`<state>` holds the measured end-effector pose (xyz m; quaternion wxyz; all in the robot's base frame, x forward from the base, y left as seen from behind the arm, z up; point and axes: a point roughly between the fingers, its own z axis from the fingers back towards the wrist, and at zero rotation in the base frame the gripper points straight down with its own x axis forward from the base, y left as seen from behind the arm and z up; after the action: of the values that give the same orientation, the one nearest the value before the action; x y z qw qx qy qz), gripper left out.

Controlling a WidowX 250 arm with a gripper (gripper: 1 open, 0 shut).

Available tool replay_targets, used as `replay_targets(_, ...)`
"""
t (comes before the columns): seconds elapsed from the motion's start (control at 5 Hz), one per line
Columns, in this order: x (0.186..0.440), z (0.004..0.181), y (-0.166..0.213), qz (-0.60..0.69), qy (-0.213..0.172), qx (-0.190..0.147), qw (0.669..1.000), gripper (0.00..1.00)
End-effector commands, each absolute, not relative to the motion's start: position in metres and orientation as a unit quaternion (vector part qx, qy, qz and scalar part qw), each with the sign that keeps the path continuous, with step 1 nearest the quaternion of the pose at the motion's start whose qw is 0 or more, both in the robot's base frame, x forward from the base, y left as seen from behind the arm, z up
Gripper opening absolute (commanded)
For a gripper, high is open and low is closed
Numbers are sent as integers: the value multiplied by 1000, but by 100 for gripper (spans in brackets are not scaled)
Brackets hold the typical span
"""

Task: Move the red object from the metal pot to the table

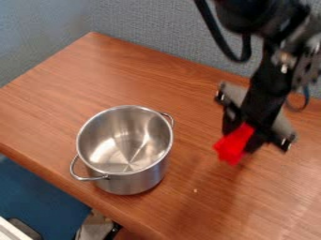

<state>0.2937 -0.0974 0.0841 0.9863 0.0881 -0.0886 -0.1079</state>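
The red object (232, 147) hangs at the tip of my black gripper (241, 139), whose fingers are shut on it. It sits just above the table (75, 84), to the right of the metal pot (123, 148). The pot stands upright near the front edge, and its shiny inside holds nothing. My arm comes down from the top right and is blurred by motion.
The tabletop's front left edge lies close to the pot, with blue floor below. A grey-blue wall runs behind the table. Bare wood stretches left of and behind the pot.
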Motion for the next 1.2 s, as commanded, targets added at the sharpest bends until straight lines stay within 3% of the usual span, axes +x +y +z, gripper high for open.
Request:
replay_targets(0.0, 301, 87, -109, -121, -104, 71, 985, 0)
replay_targets(0.2, 305, 70, -117, -144, -93, 61, 983, 0)
replay_targets(0.4, 309, 64, -105, -127, -110, 67, 983, 0)
replay_targets(0.8, 333, 72, -109, -135, -95, 59, 985, 0)
replay_targets(1.0, 329, 72, -105, -145, -103, 39, 983, 0)
